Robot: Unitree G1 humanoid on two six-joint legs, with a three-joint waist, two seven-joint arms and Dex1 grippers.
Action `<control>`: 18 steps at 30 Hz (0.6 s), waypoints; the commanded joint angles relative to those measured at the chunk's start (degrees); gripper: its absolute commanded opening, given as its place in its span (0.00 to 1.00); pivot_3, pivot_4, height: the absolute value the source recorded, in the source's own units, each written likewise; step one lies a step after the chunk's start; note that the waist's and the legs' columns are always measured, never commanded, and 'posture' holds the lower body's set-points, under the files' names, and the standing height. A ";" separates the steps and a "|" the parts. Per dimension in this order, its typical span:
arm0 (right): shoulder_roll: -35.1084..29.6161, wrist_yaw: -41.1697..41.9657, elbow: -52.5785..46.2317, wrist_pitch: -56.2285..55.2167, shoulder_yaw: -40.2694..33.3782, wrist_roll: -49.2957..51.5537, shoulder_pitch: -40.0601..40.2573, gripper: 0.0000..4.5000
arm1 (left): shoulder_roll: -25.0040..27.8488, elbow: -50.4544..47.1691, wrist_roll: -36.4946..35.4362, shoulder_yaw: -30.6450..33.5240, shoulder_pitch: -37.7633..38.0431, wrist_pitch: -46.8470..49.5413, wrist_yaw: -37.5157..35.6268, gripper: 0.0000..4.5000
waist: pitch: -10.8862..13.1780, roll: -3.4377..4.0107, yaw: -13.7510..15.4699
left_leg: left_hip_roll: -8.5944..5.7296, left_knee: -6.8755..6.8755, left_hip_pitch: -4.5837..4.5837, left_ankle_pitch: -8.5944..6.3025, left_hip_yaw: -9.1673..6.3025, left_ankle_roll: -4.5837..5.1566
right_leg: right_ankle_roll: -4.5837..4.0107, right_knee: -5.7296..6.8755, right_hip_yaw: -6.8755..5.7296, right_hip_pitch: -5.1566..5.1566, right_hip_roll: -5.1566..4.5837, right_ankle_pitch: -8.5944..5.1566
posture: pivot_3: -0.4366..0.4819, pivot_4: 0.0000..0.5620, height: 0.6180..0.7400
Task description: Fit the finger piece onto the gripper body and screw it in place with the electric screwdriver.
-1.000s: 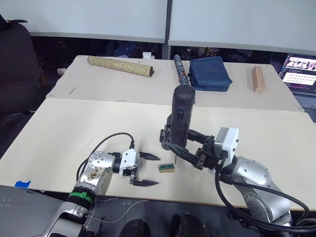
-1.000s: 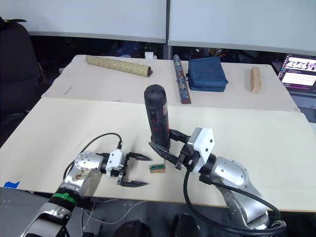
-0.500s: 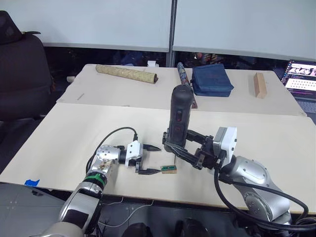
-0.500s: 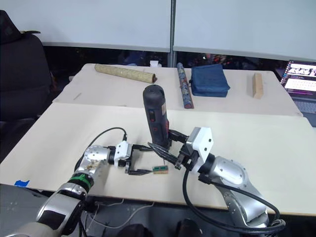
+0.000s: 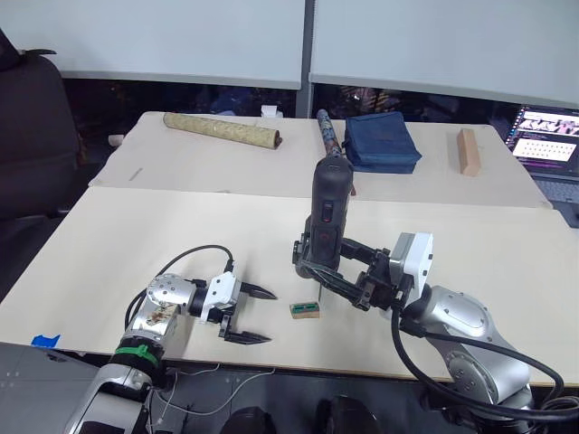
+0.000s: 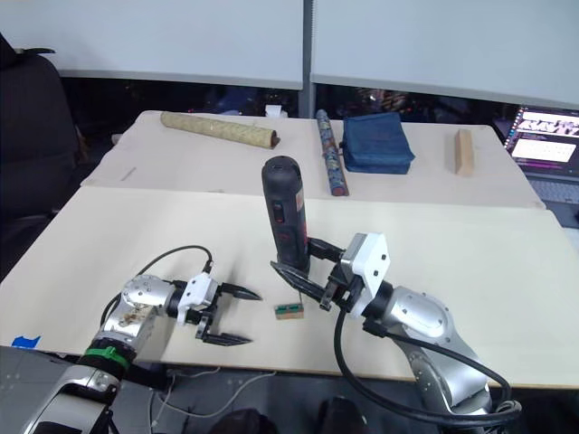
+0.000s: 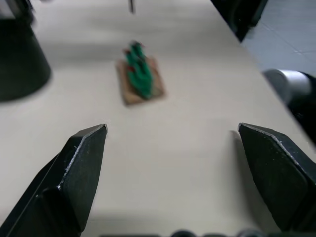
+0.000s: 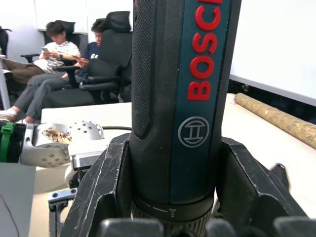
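Note:
The electric screwdriver (image 5: 326, 217) stands upright over the front table, a dark cylinder with red lettering (image 8: 207, 54), bit pointing down. My right gripper (image 5: 317, 269) is shut around its lower end. My left gripper (image 5: 271, 316) lies low on the table to the left, open and empty, with fingers (image 7: 84, 163) spread wide. It points at a small brown block with a green part (image 5: 305, 309), a short way beyond its tips. The screwdriver bit hangs just right of that block. The finger piece and the gripper body are in view.
On the rear table lie a long patterned rolled tube (image 5: 222, 131), a thinner patterned tube (image 5: 330, 136), a blue pouch (image 5: 383, 140) and a wooden block (image 5: 468, 151). A laptop (image 5: 547, 136) sits far right. Seated people (image 8: 54, 54) are beyond the table's left side.
The camera has shifted. My left gripper, close to the small block half a second ago, has drawn back to the left, still open. The right gripper keeps the screwdriver upright in the same place.

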 commanded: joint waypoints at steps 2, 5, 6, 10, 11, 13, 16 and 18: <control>0.18 0.52 -1.45 -1.18 -0.67 1.62 -1.49 0.43 | 0.04 -6.35 -1.84 0.53 -0.61 4.68 1.64 1.00 | 0.00 -0.05 0.41 | -0.04 0.10 -0.39 0.00 0.01 0.01 | 0.01 0.05 0.01 -0.42 -0.02 0.02 | 0.48 0.27 1.00; 0.20 0.77 -1.13 -1.32 -0.58 1.51 -1.60 0.43 | -0.34 -8.06 -1.66 0.26 -1.11 6.64 2.97 1.00 | 0.00 -0.06 0.40 | -0.14 0.14 -0.68 0.01 0.16 0.02 | 0.02 0.15 0.05 -0.80 0.05 0.03 | 0.48 0.27 1.00; 0.20 0.85 -1.06 -1.35 -0.58 1.52 -1.64 0.43 | -0.42 -8.58 -1.67 0.15 -1.27 7.26 3.28 1.00 | 0.01 -0.07 0.40 | -0.14 0.13 -0.70 0.01 0.18 0.02 | 0.02 0.14 0.00 -0.80 0.10 0.03 | 0.48 0.27 1.00; 0.12 1.08 -0.86 -1.52 -0.69 1.42 -1.82 0.43 | -0.68 -12.65 -2.13 -0.38 -2.89 12.10 4.80 1.00 | 0.03 -0.10 0.41 | -0.14 0.15 -0.70 0.01 0.22 0.02 | 0.02 0.11 0.01 -0.78 0.12 0.03 | 0.48 0.27 1.00; 0.14 1.13 -0.84 -1.53 -0.70 1.39 -1.83 0.43 | -0.73 -13.52 -2.23 -0.50 -3.30 13.27 5.14 1.00 | 0.04 -0.11 0.43 | -0.13 0.15 -0.69 0.01 0.22 0.02 | 0.02 0.12 0.03 -0.78 0.12 0.03 | 0.48 0.27 1.00; 0.19 1.24 -0.83 -1.53 -0.71 1.31 -1.73 0.43 | -0.85 -14.80 -2.30 -0.76 -3.83 14.98 5.76 1.00 | 0.06 -0.15 0.43 | -0.13 0.16 -0.66 0.01 0.23 0.02 | 0.03 0.15 0.07 -0.76 0.12 0.03 | 0.48 0.27 1.00; 0.21 1.39 -0.84 -1.52 -0.65 1.22 -1.47 0.43 | -1.13 -16.21 -2.31 -1.14 -4.37 16.83 6.53 1.00 | 0.07 -0.17 0.41 | -0.13 0.14 -0.61 0.01 0.28 0.02 | 0.03 0.15 0.16 -0.76 0.12 0.03 | 0.48 0.27 1.00; 0.27 1.40 -0.90 -1.58 -0.57 1.13 -1.31 0.43 | -1.23 -17.23 -2.46 -1.26 -4.63 17.97 6.98 1.00 | 0.09 -0.20 0.30 | -0.13 0.13 -0.60 0.01 0.31 0.02 | 0.03 0.14 0.17 -0.78 0.14 0.03 | 0.48 0.27 1.00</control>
